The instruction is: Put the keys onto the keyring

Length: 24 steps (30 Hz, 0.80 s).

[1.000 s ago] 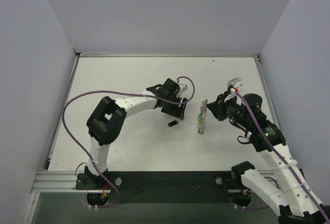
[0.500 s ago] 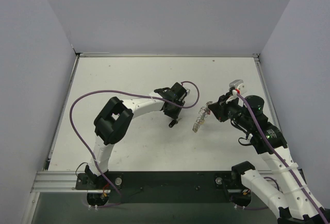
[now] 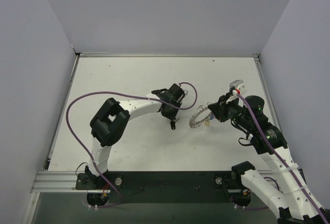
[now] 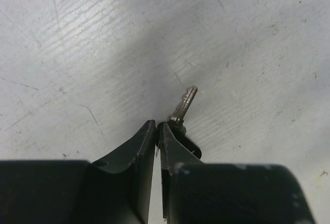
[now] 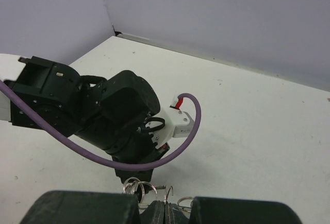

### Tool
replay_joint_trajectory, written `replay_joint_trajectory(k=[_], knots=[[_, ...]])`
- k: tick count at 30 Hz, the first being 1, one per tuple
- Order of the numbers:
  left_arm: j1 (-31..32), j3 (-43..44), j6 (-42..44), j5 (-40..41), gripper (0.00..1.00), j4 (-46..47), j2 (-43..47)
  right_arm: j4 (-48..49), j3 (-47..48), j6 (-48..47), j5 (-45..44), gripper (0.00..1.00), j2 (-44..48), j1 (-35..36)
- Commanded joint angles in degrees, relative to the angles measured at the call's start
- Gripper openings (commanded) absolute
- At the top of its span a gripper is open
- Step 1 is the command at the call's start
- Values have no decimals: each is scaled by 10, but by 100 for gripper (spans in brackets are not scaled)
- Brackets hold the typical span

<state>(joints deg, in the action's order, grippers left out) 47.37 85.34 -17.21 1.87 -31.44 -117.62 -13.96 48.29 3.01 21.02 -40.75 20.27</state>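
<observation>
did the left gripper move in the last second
Yes. The left gripper has come toward the near edge of the table and slightly left. It now sits right over the small key, which it earlier stood behind.

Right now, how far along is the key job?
Done: right gripper is shut on the ring. Under way: left gripper is down at one loose key by its dark head. Remaining: pick up that key, bring it to the ring and thread it. Whether other keys already hang on the ring is too small to tell.
</observation>
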Motion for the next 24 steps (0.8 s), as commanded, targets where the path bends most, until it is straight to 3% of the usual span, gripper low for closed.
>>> replay_joint_trajectory(k=[1,5,8,17,24], knots=[[-2,-22,10,-15,25,27,64,37,4,2,9,0,4,-3],[-13,-59,5,-19,48,64,99,39,4,2,11,0,4,-3],[-32,-88,-1,-49,52,95,115,39,3,3,17,0,2,-5],[-37,-121,24,-103,50,132,124,41,2,5,25,0,-3,-6],[-35,-121,32,-114,41,132,115,42,2,6,26,0,-5,-5]])
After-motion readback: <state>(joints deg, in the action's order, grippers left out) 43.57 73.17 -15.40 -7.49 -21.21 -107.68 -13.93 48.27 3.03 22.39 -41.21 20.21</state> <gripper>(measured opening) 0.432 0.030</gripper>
